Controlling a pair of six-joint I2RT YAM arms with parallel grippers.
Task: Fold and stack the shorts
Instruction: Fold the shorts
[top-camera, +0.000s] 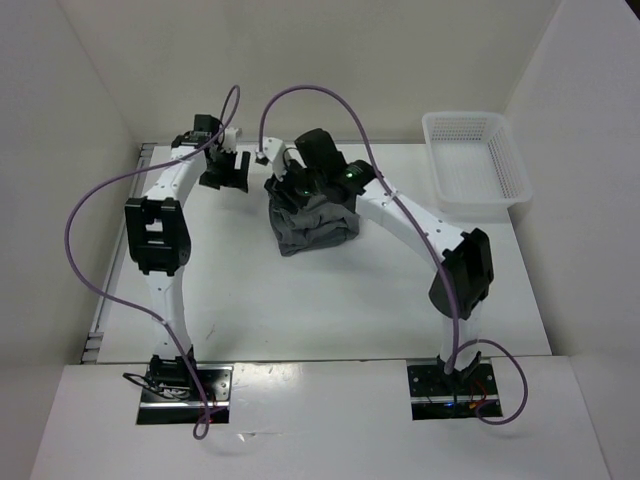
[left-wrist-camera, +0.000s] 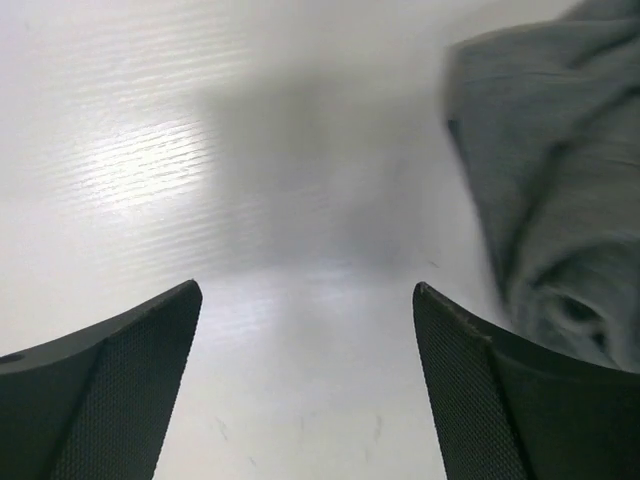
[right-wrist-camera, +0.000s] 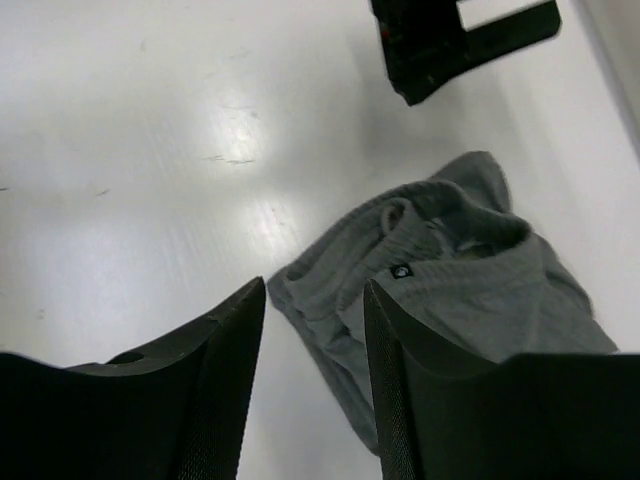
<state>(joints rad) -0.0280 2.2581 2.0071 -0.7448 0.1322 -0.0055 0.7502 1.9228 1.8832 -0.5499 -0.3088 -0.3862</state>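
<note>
From above, finds the shorts (top-camera: 312, 225) bunched into a lumpy grey heap on the table (top-camera: 300, 310), a little past its middle and well apart from the basket (top-camera: 440, 188) in the far right corner. Places the left gripper (top-camera: 225, 172) just beside the heap on its left, off the cloth, and the right gripper (top-camera: 300, 172) over the heap's far edge, fingertips hidden there. From the left wrist, shows both fingers (left-wrist-camera: 130, 380) spread wide with only bare tabletop between them, the grey folds (left-wrist-camera: 560, 180) off to the right and not touched. From the right wrist, shows the jaws partly parted and pinching nothing, hanging above the cloth, with a rumpled edge of the shorts (right-wrist-camera: 450, 290) visible through the gap, a thick ribbed band (right-wrist-camera: 400, 215) curled at the top and a small dark label (right-wrist-camera: 400, 270) below it. Judging by the deep creases and slumped folds, expect limp, light, unbreakable fabric with no stiffness: likely to sag, drag and double over when lifted, though unlikely to slip from textured pads. Probably best taken at the ribbed band, one gripper near each end, pinching that thicker hem rather than a loose middle fold, so that the legs can hang and spread flat.
</note>
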